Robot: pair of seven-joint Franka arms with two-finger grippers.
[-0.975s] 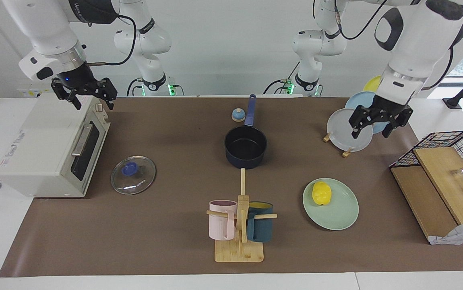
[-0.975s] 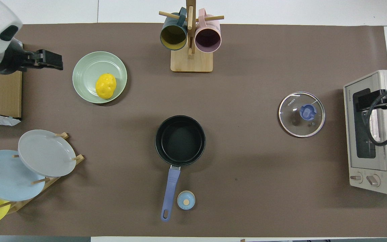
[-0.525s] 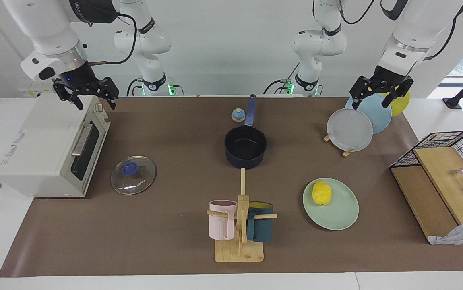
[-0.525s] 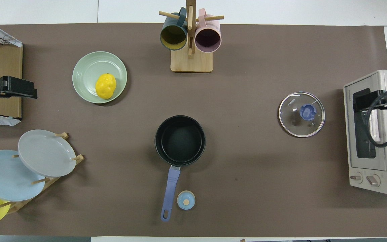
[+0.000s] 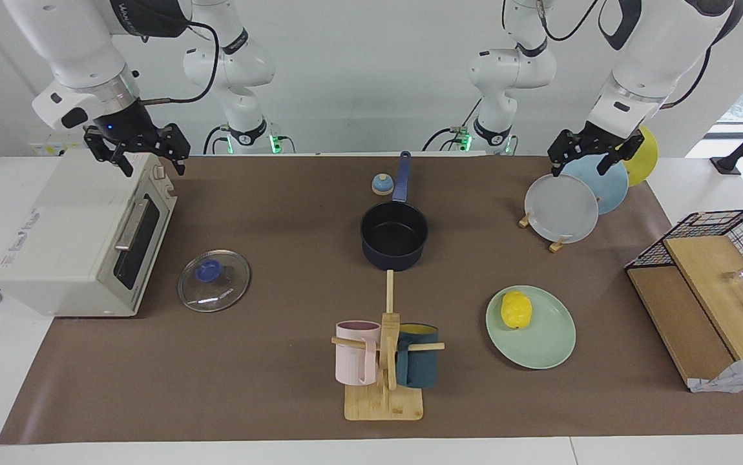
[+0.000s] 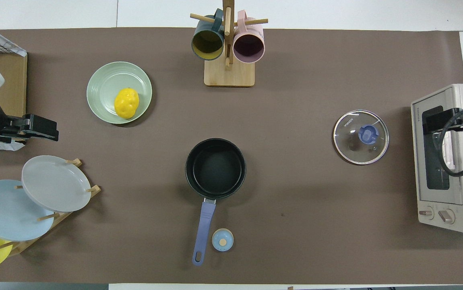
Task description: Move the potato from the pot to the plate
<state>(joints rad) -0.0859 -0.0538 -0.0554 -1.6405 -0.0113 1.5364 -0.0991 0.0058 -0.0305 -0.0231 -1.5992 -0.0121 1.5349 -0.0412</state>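
The potato [image 5: 516, 309] lies on the plate [image 5: 543, 345], the pot [image 5: 394, 236] is emptied, and the left gripper [image 5: 588, 155], spread and empty, has been moved sideways above the plate rack [image 5: 555, 244], so the transfer looks done

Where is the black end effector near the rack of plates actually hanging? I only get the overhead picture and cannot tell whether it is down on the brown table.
Observer: It is up in the air. In the facing view the left end effector hangs over the round grey plate and the round light blue plate, which stand in the wooden rack. Its fingers are open and hold nothing.
Operator: And the other one? I see only a black bit and a cable at the white box.
Observer: The right end effector is over the top of the white toaster oven, at the end nearest the robots. It is open and empty too.
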